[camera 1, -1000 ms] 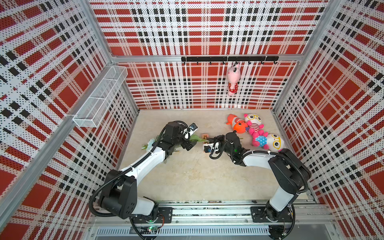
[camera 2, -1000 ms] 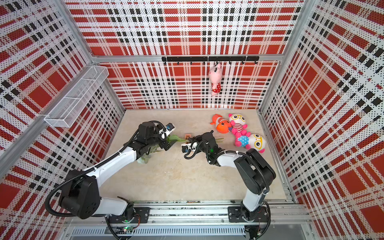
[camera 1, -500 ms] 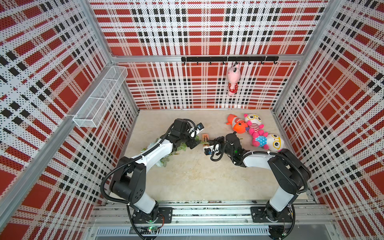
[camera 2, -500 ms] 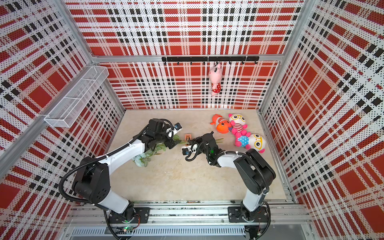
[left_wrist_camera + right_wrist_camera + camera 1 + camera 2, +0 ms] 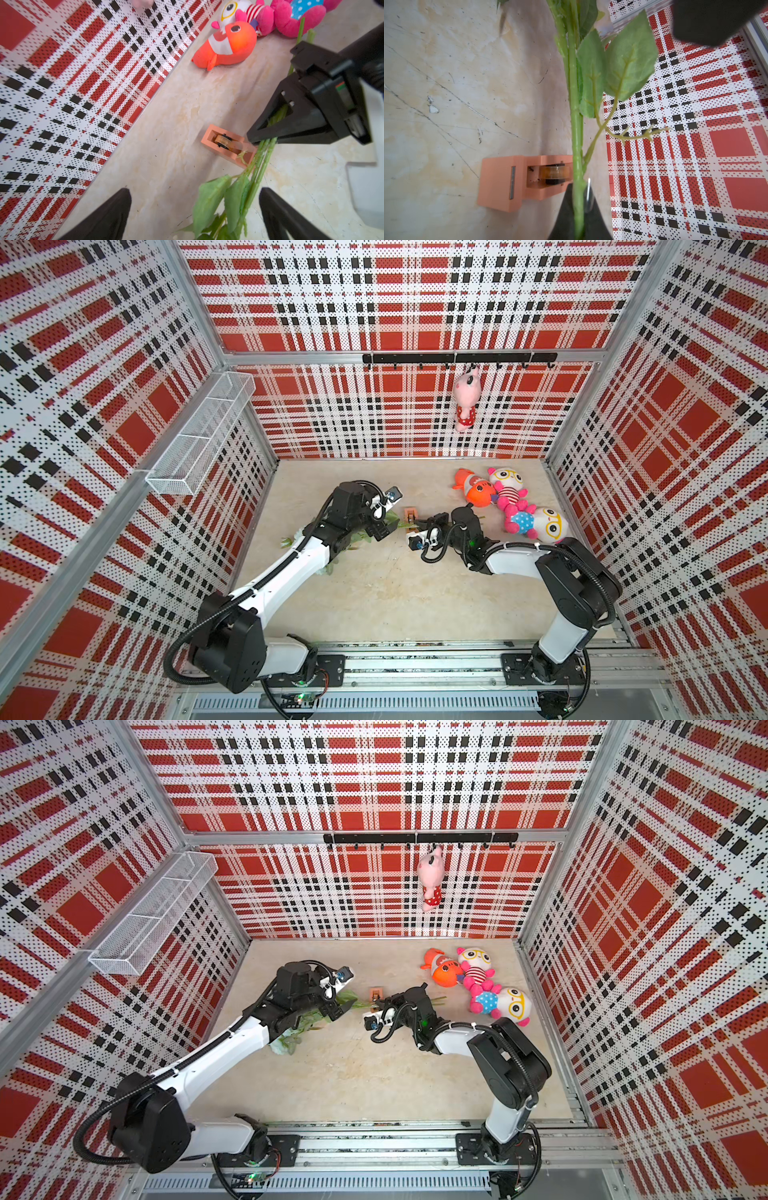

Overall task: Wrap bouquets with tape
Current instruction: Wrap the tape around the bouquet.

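The bouquet [image 5: 291, 1042] stretches across the middle of the floor [image 5: 395, 593]. Its pale blooms point toward the left edge and its thin green stems toward the right edge. Most of it is hidden under the left arm in both top views, so I cannot tell whether the blooms rest on the floor.

The right claw [image 5: 259, 137] is clenched on the stems near their bare end. In the right wrist view the stems [image 5: 576, 124] run straight out from between its fingers.

The left claw [image 5: 194, 189] is released, its two fingers spread wide on either side of the leaves [image 5: 209, 199] without touching them.

The tape [image 5: 410, 515], a small roll in a peach-orange block, sits on the floor just beside the stems on the back-edge side, close to the right claw's tip. A clear strip leads from the roll toward the stems.

An orange plush fish [image 5: 476, 491] and two dolls with glasses [image 5: 505, 485] lie near the back right corner, apart from the tape.
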